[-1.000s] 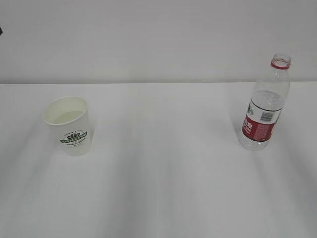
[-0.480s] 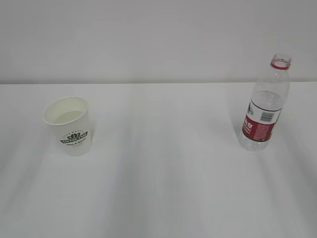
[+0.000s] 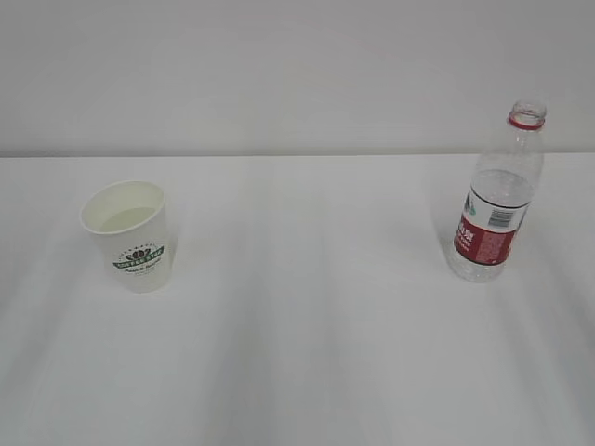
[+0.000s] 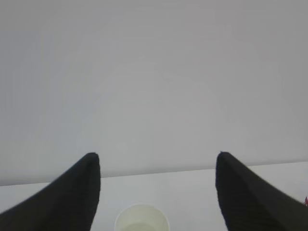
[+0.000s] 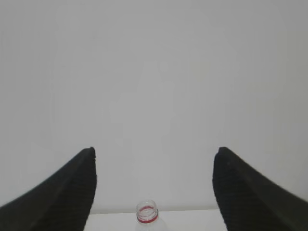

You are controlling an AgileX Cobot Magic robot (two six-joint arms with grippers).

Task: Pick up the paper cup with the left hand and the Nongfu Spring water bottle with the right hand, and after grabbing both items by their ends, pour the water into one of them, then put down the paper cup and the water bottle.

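Paper cup [image 3: 127, 236] upright on surface [image 3: 307, 316], beyond and between the spread jaws of left tool [image 4: 156, 161], untouched. Nongfu Spring water bottle [image 3: 497, 200] likewise stands ahead of right tool [image 5: 154, 156], wide open, empty.

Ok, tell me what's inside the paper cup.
The paper cup holds water, faintly yellowish, filling it partway. The cup's bottom and anything beneath the liquid cannot be made out.

White table [image 3: 307, 353] fills lower part of exterior view, surface matte, crossed by soft grey shadow streaks. Plain pale grey wall [image 3: 279, 65] behind, meeting table along straight horizontal edge. Light diffuse and even, no hard shadows. Both wrist views show same blank wall above table edge.
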